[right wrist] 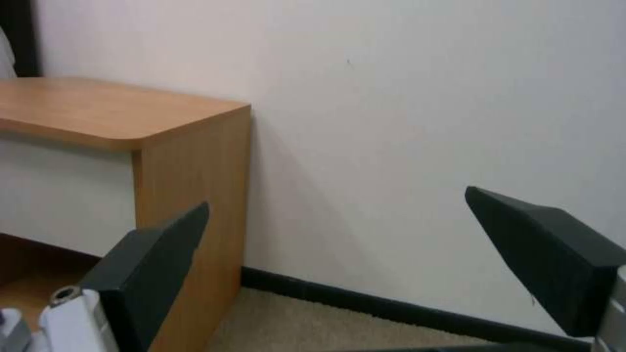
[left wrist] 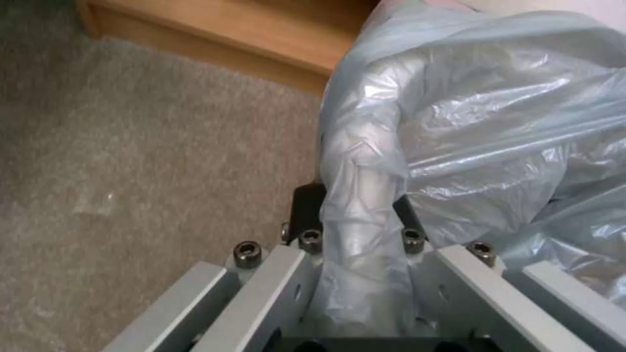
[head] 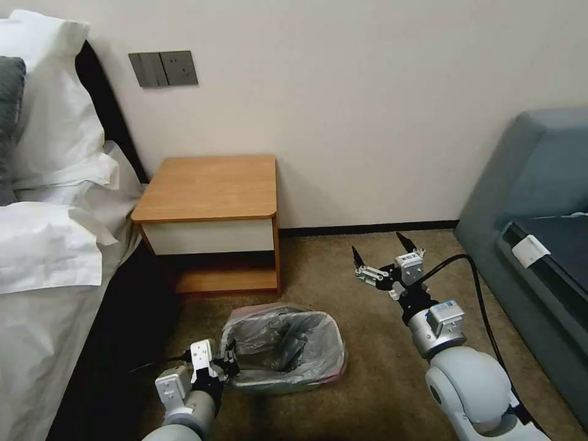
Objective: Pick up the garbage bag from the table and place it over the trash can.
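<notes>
The garbage bag (head: pixel 288 343), thin crinkled grey plastic, is draped over the trash can (head: pixel 275 384), which stands on the carpet in front of the table (head: pixel 208 187). The bin's shape shows through the plastic. My left gripper (head: pixel 229 361) is at the bin's left rim, shut on the bag-covered edge; in the left wrist view the garbage bag (left wrist: pixel 482 127) runs between my left gripper's (left wrist: pixel 355 195) black fingers (left wrist: pixel 306 203). My right gripper (head: pixel 378 243) hangs open above the carpet to the right of the bin, empty, with the right gripper (right wrist: pixel 337 198) facing the wall beside the table (right wrist: pixel 98 110).
A bed (head: pixel 49 245) with white pillows lies close on the left. A grey-blue sofa (head: pixel 539 202) stands on the right. A black cable (head: pixel 484 306) trails from the right arm. Open carpet (head: pixel 380 367) lies between bin and sofa.
</notes>
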